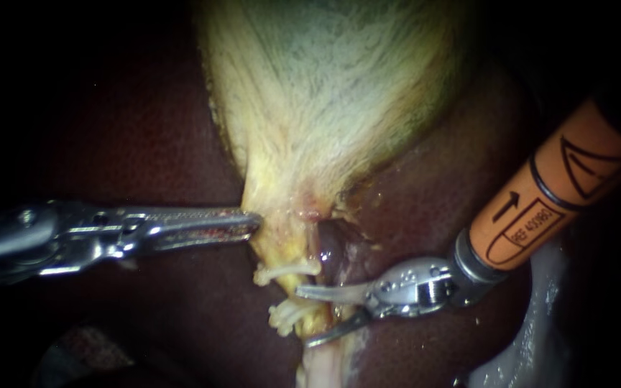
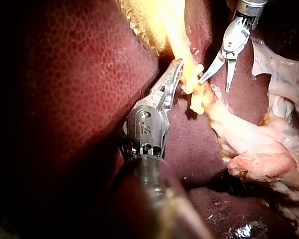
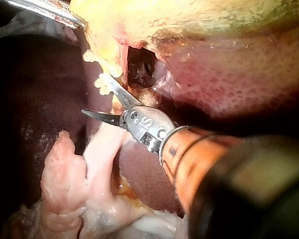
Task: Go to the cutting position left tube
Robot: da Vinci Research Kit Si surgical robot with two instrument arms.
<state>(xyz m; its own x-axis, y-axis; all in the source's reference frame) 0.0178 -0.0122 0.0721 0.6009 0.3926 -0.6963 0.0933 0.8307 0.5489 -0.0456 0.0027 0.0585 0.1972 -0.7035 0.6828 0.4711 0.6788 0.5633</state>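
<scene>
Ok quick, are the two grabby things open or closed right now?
Left instrument: jaws shut on the gallbladder's lower edge.
Right instrument: jaws open, tips at the clipped tube, gripping nothing.

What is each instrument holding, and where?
The left instrument grips the gallbladder at its narrow neck; the right instrument, jaws open around the tube, holds nothing.

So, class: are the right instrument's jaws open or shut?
Open. In the endoscope view the right instrument has its two jaws clearly spread, with a gap between them and nothing gripped.
</scene>
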